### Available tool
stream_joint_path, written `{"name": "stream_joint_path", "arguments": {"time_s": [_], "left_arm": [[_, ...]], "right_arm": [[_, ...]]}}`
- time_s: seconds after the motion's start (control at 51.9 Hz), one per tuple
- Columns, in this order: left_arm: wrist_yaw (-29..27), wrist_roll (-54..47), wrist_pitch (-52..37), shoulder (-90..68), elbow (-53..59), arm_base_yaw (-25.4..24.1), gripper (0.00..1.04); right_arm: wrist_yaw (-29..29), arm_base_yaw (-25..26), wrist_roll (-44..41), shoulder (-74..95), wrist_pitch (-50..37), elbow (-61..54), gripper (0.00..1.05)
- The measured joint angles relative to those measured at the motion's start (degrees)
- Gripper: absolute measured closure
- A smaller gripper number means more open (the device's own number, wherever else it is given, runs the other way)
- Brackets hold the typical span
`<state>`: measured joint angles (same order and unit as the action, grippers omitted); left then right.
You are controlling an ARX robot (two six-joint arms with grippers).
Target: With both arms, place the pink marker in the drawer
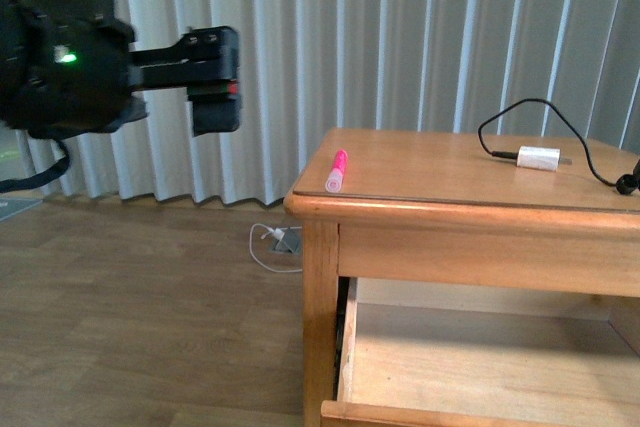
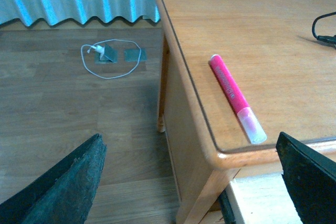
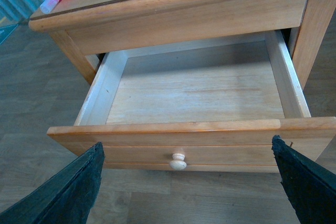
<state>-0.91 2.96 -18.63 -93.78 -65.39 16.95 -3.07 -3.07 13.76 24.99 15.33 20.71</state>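
We see the short, bright pink marker [image 1: 337,170] with the paler translucent cap lying flat on the light-brown wooden table [image 1: 450,192], close to the top's front corner on the robot's left. Its cap end points toward the front edge and stops just short of it. It touches nothing but the tabletop. Well apart from it, toward the far right of the top, sits a small white charger block [image 1: 538,158] with a looping black cable [image 1: 520,107].

Below the top, the wide light-brown wooden drawer [image 3: 210,137] stands pulled out, and we see its pale wood floor bare. A small round pale knob [image 3: 178,161] sits in the middle of the front panel.

The black left gripper [image 2: 189,136] hangs in the air off the table's left side, above the wooden plank floor [image 1: 150,297] and higher than the tabletop. Its fingers [image 2: 73,182] are spread wide, and the marker lies ahead of them, out of contact. The black right gripper [image 3: 187,142] faces the drawer front, its jaws likewise wide apart.

Behind the table hangs a pale pleated curtain [image 1: 400,37], and a thin white cable [image 2: 110,59] coils on the floor.
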Motion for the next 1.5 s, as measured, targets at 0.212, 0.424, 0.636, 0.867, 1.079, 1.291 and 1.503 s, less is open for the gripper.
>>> {"name": "stream_joint_path", "arguments": {"time_s": [0.212,0.424,0.636,0.867,1.079,1.291,1.503], "left_arm": [[0.4,-0.4,6.9,-10.5,-14.1,3.0,0.06],[-1.9,-2.3,13.0,-19.1,-24.9,5.6,0.06],[-3.4,-2.9,17.8,-26.0,-32.4,7.2,0.06],[-5.0,-4.3,22.6,-29.9,-37.9,8.4,0.06],[-5.6,-4.7,25.1,-30.9,-40.2,8.8,0.06],[-5.5,-5.2,26.1,-31.0,-40.7,8.7,0.22],[-5.3,-6.0,26.5,-30.9,-40.6,8.6,0.53]], "right_arm": [[0.0,0.0,0.0,0.0,0.0,0.0,0.08],[0.0,0.0,0.0,0.0,0.0,0.0,0.08],[0.0,0.0,0.0,0.0,0.0,0.0,0.08],[0.0,0.0,0.0,0.0,0.0,0.0,0.08],[0.0,0.0,0.0,0.0,0.0,0.0,0.08],[0.0,0.0,0.0,0.0,0.0,0.0,0.08],[0.0,0.0,0.0,0.0,0.0,0.0,0.08]]}}
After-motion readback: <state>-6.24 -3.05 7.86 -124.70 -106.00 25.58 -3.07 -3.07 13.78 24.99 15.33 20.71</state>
